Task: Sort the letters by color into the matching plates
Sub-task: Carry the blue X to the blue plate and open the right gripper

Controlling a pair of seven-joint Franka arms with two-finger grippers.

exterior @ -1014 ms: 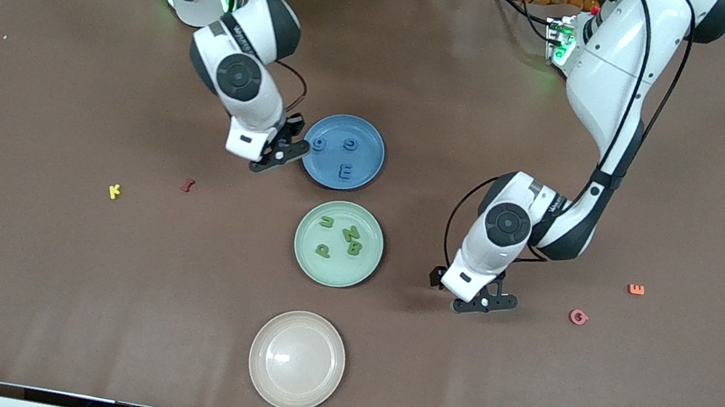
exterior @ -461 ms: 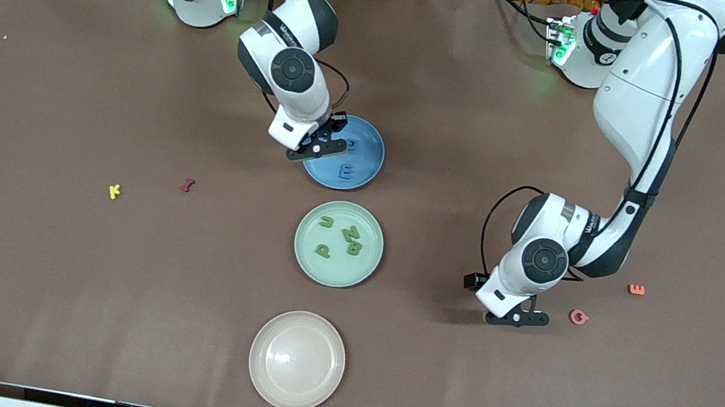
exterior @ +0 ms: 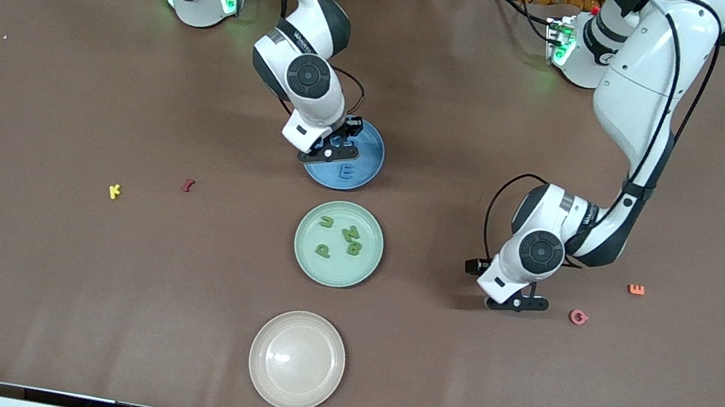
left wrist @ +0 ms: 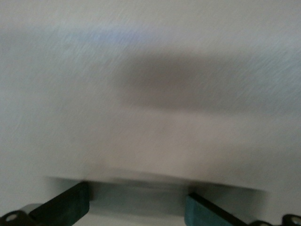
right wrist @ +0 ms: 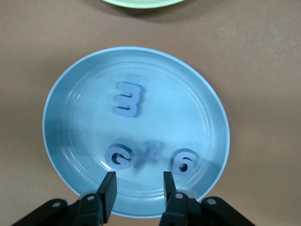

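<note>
The blue plate [exterior: 372, 152] lies mid-table and fills the right wrist view [right wrist: 183, 101]. In it lie a blue E [right wrist: 127, 99], a blue G [right wrist: 117, 157], a blue 6-shaped letter [right wrist: 184, 161] and, between these two, a blurred blue letter [right wrist: 149, 156]. My right gripper [exterior: 331, 150] is open and empty just over the plate [right wrist: 138, 187]. The pale green plate [exterior: 336, 273] holds several green letters [exterior: 342, 238]. My left gripper [exterior: 518, 305] is open and empty low over bare table [left wrist: 136, 209], beside a pink G [exterior: 578, 317].
A cream plate [exterior: 296, 360] lies nearest the front camera. An orange E [exterior: 636, 289] lies near the pink G. A yellow K [exterior: 114, 191] and a red letter [exterior: 187, 185] lie toward the right arm's end.
My right gripper has moved from beside the blue plate to over it, and a fourth blue letter now shows in the plate. My left gripper has moved toward the pink G.
</note>
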